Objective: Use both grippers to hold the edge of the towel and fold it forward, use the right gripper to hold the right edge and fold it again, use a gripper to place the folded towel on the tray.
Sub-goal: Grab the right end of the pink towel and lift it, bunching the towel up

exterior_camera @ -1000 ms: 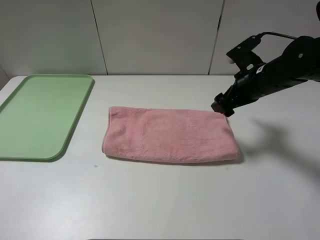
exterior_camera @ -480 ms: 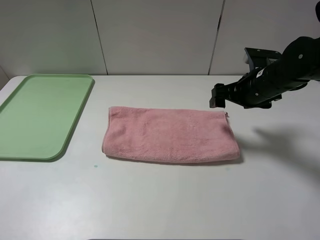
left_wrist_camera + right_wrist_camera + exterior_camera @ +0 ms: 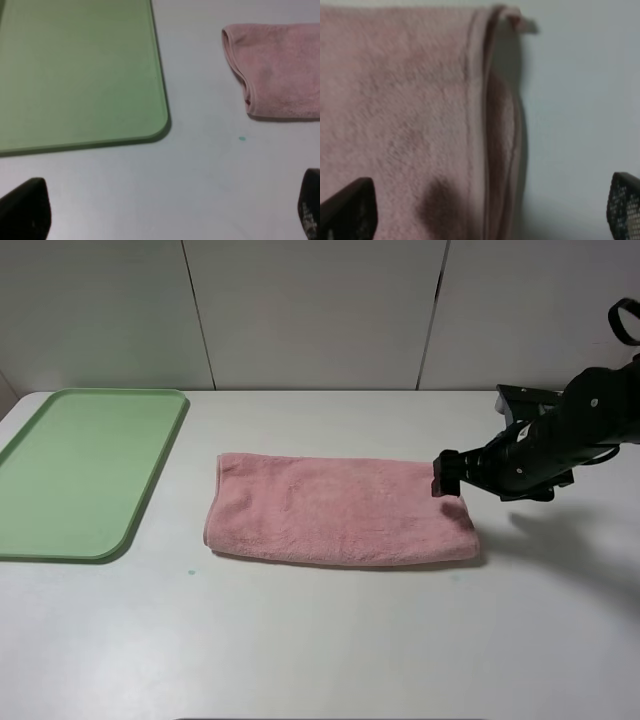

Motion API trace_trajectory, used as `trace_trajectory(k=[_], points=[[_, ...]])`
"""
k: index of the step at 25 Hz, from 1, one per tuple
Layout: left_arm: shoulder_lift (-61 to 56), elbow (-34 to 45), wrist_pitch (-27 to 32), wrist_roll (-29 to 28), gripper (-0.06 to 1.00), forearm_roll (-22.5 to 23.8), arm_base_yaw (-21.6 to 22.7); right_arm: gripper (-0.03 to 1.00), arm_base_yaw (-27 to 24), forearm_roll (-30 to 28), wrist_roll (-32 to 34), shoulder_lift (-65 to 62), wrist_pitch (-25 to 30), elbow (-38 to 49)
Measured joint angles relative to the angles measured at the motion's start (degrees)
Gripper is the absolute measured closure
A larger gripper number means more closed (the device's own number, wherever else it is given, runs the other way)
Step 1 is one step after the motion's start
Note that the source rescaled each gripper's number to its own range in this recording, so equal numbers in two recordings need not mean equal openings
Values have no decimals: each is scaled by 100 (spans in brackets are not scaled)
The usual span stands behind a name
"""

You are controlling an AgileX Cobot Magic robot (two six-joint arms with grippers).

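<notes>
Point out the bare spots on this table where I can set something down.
Widest: the table strip in front of the towel. Also the gap between tray and towel's left end, and the strip behind the towel up to the wall. The tray lies bare. Crowded only at the towel's right end, where the right gripper hangs.

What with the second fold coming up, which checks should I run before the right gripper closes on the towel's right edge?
1. First fold done: ok; the towel lies doubled on the table.
2. Right gripper open: ok; fingers wide apart in its wrist view.
3. Right gripper above the towel's right edge: ok.
4. Gripper touching the towel: cannot tell.
5. Left gripper clear of the towel: ok; open over bare table.
6. Tray free: ok; nothing on it.
</notes>
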Motion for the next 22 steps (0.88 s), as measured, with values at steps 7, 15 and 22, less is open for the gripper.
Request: trace_trajectory(k=[7,15,22], points=[[0,0,0,0,-6,0,0,-3,0,9,-12,527,-420,187],[0,0,0,0,-6,0,0,-3,5,-40,-51,737,-708,139],[0,0,0,0,-6,0,0,40,5,33,-4,769,-708,116]])
